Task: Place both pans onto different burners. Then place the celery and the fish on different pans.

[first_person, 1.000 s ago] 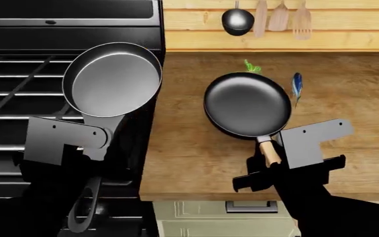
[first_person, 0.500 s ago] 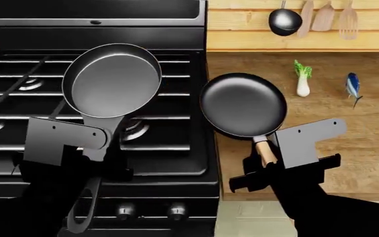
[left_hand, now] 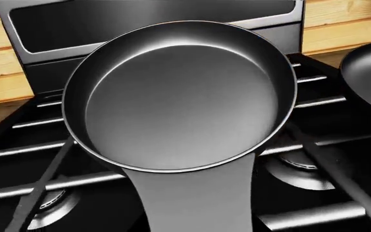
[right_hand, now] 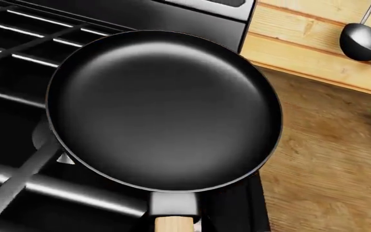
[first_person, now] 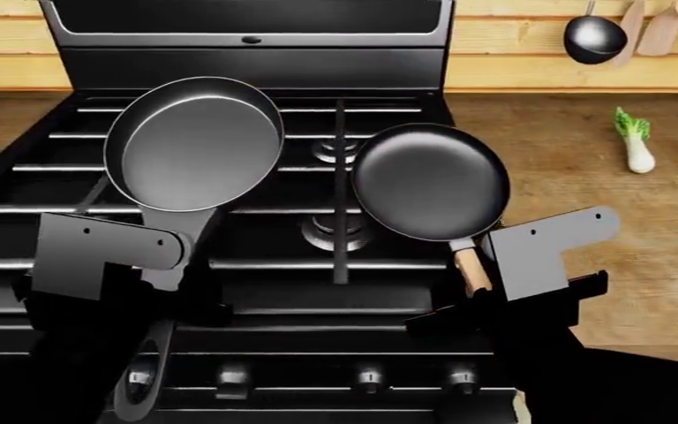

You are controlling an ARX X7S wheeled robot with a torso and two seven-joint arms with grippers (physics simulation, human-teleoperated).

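Left gripper (first_person: 169,265): clenched on the long dark handle of the metal-handled pan (first_person: 194,141), which is held above the stove's (first_person: 257,66) left grates. Right gripper (first_person: 480,287): clamped on the wooden handle of the second pan (first_person: 431,182), raised over the stove's right side, bowl ahead of the fingers. Burners (first_person: 335,231): uncovered between the pans. Celery (first_person: 636,140): on the wooden counter (first_person: 575,168), well right of both. Ladle (first_person: 595,35): hanging on the wall.

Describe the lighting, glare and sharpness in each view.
Head view: even, soft render light, everything sharp, pale sheen inside the metal-handled pan. Left wrist view: that pan fills the frame, bright rim highlight, no blur. Right wrist view: the wooden-handled pan shows a soft highlight on matte black; the ladle glints.
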